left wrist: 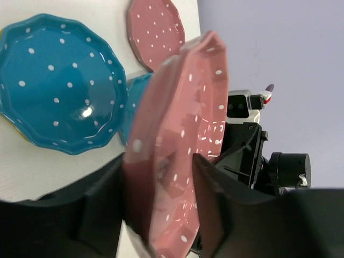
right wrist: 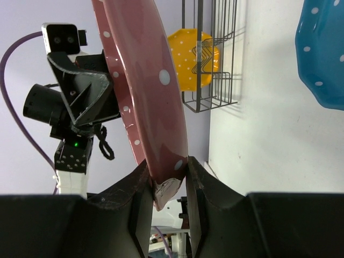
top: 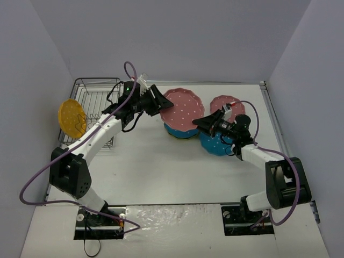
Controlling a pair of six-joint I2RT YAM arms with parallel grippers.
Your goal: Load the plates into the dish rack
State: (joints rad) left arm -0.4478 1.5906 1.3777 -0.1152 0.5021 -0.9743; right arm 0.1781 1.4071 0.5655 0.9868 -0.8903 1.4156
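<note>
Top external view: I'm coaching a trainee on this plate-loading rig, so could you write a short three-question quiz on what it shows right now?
1. True or false: the yellow polka-dot plate sits in the dark wire dish rack.
2. Which gripper has the raised pink scalloped polka-dot plate between its fingers? A) left gripper only B) right gripper only C) both
3. How many teal-blue polka-dot plates show in the top view?

Key: 1 true; 2 C; 3 two, one directly below the raised pink plate and one under the right gripper.
</note>
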